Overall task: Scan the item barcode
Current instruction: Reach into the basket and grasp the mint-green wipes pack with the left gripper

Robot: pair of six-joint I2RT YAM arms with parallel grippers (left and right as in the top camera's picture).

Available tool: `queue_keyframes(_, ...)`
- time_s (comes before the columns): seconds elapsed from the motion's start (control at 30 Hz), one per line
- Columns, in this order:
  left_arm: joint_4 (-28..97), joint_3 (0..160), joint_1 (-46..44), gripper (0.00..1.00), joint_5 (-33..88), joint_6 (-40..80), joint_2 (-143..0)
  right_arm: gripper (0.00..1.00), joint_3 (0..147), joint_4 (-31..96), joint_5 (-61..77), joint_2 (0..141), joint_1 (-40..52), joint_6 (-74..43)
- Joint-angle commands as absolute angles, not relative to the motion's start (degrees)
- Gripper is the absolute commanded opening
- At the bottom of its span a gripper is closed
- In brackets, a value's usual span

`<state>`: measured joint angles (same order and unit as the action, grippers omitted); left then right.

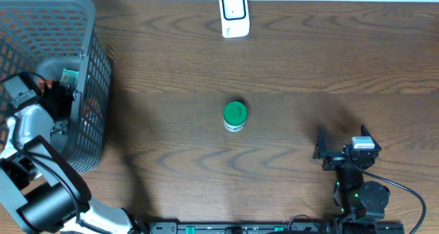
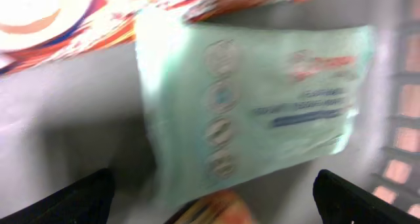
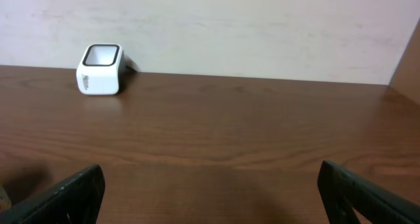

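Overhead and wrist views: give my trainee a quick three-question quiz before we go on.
1. True or false: the left tool is inside the basket.
2. What stands mid-table? A tub; B mug; C box.
3. Fill in: the right tool is ____.
Key: 1 true; 2 A; 3 open.
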<state>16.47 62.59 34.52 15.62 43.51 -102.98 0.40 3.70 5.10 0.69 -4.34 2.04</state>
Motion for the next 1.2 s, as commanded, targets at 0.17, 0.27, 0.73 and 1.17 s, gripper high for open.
queue_keyframes(0.17,12.47,61.23,32.27,0.84,14.72,43.57,-117.75,0.99,0.32,3.92,4.82,0.38,-4.47,1.32)
queue_keyframes(0.27,12.56,61.23,32.27,0.3,14.76,43.57,-120.4,0.99,0.32,3.92,4.82,0.38,-4.47,1.32)
queue_keyframes(0.73,17.65,61.84,35.53,0.07,16.64,39.05,-98.13,0.99,0.32,3.92,4.82,0.38,-4.47,1.32)
queue_keyframes(1.17,28.67,61.84,36.36,0.07,-4.4,32.56,-68.64,0.99,0.32,3.92,4.82,0.38,-4.47,1.32)
